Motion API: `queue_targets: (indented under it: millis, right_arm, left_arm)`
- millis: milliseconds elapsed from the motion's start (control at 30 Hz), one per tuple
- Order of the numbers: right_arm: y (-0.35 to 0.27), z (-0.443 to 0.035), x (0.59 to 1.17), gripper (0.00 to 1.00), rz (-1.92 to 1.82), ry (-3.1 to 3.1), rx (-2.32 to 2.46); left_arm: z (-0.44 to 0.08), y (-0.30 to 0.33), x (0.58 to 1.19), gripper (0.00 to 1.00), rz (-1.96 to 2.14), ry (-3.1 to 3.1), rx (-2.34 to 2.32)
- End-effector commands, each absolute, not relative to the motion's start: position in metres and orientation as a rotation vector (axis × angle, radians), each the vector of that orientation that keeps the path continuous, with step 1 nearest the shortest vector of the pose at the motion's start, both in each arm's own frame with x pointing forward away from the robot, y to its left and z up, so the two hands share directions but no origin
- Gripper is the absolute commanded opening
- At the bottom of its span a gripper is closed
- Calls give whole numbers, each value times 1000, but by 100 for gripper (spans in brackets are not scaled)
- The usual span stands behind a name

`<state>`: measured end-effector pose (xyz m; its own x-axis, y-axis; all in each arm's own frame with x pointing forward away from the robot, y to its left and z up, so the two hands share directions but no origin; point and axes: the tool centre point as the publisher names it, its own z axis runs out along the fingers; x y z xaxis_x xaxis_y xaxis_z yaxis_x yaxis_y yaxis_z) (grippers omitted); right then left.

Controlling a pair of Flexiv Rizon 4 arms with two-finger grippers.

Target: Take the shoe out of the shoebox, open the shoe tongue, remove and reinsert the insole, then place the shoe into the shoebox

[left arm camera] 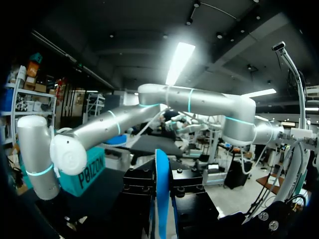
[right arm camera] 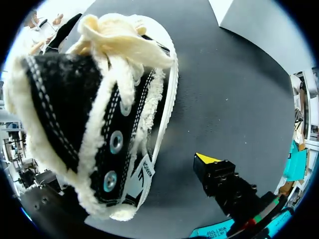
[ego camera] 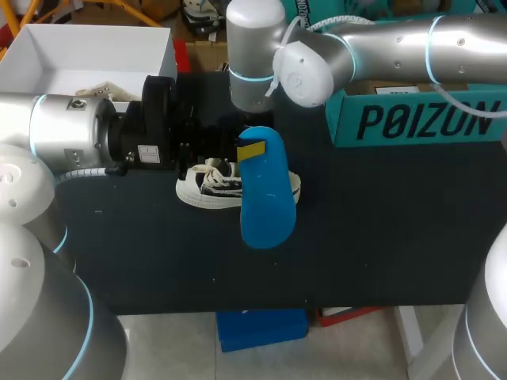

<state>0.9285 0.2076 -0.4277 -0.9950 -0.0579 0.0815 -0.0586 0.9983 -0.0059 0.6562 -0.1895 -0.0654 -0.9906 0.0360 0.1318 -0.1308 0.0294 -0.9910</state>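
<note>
- Blue insole: held up above the counter, broad face up, long axis running far to near. In the head view it covers the right end of the shoe. I cannot tell whether the two touch.
- Left hand: reaches in from the left and pinches the insole at its far end. One yellow tip lies on the insole's upper face. In the left wrist view the insole stands edge-on, squeezed between the two black fingers.
- Shoe: black canvas, frayed cream trim, cream laces, white sole, silver eyelets. It sits on the dark counter near the middle, pale toe end to the left, just near of my left hand. It is outside the shoebox.
- Right hand: my right arm comes in from the far right and turns down just far of the insole. The hand sits close above the shoe's laced side, with bare counter beside it. Its fingers are spread.
- Shoebox: white, open, at the far left corner, crumpled paper inside.
- Teal box: far right on the counter, well apart from the shoe.
</note>
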Motion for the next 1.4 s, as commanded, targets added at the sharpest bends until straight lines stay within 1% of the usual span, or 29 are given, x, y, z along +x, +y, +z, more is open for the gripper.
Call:
queue_targets:
  millis: [33,900,1000,1133,1400]
  right_arm:
    - [209,-433,934,0,-6,-3024,94]
    - [209,-433,934,0,-6,-3024,94]
    - [206,-419,939,0,7,-3078,34]
    - [196,-406,951,0,198,-3196,-106]
    - [182,-362,959,0,451,-3263,-443]
  left_arm:
    - [-66,-192,656,0,2110,-2166,105]
    - [-66,-192,656,0,2110,-2166,105]
    - [-66,-192,656,0,2110,-2166,105]
    - [-66,-192,656,0,2110,-2166,105]
    - [-66,-192,656,0,2110,-2166,105]
